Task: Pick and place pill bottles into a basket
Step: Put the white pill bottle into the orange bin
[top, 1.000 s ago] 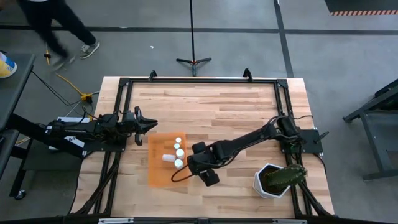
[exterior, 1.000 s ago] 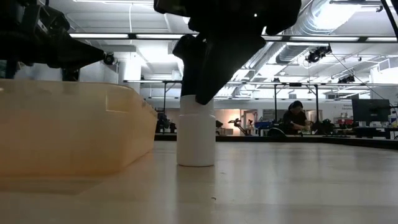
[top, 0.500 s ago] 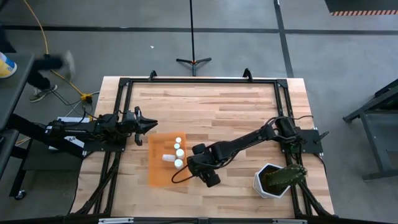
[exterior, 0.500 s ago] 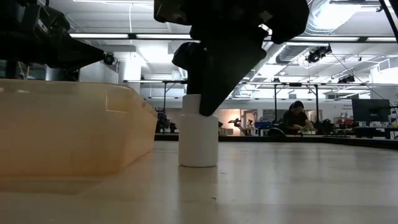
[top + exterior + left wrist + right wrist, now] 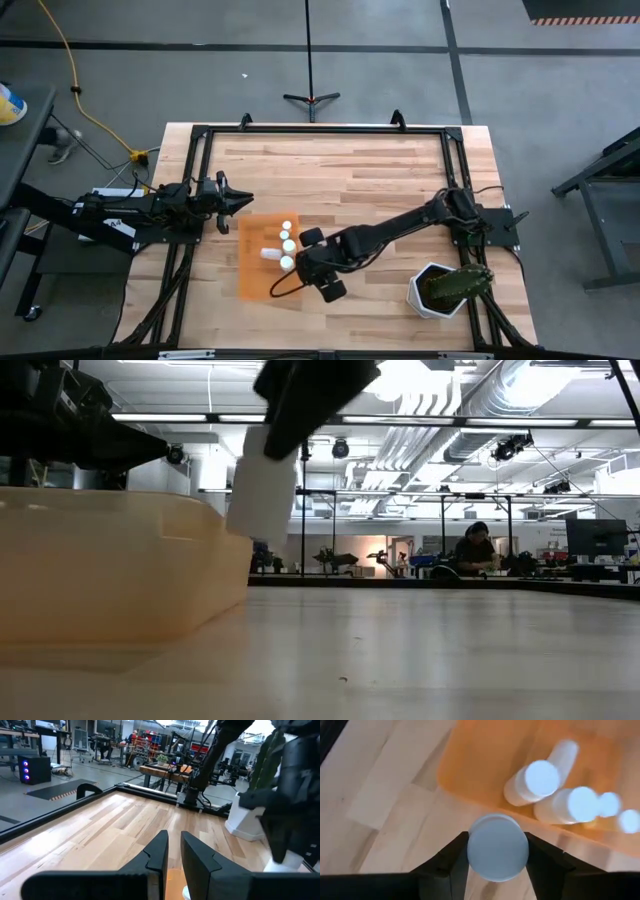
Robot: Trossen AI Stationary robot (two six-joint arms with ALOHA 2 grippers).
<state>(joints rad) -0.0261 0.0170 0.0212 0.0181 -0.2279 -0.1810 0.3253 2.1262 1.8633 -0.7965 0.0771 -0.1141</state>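
Observation:
My right gripper (image 5: 304,264) is shut on a small white pill bottle (image 5: 262,485), held in the air just beside the right wall of the orange basket (image 5: 255,280). The high view hides this bottle under the gripper. The right wrist view shows its round cap (image 5: 497,847) between the fingers. Several white bottles (image 5: 288,240) are in the basket, most upright and one lying on its side (image 5: 270,253). My left gripper (image 5: 243,200) is partly open and empty, waiting above the table just beyond the basket's far left corner. My right gripper pinches the bottle's upper end (image 5: 272,438) between its two fingers (image 5: 455,856), one on each side of the cap. The fingers come from above, pointing down. The bottle hangs clear of the table, tilted, with its bottom (image 5: 245,528) toward the basket.
A white pot with a green plant (image 5: 440,288) stands at the near right of the table. A black frame (image 5: 320,130) runs around the wooden table top. Bare wood lies between the basket and the pot.
My right gripper has lifted the bottle off the table, where it stood upright beside the basket. It has carried it up and toward the basket's right wall. The bottle now hangs tilted and clear of the wood.

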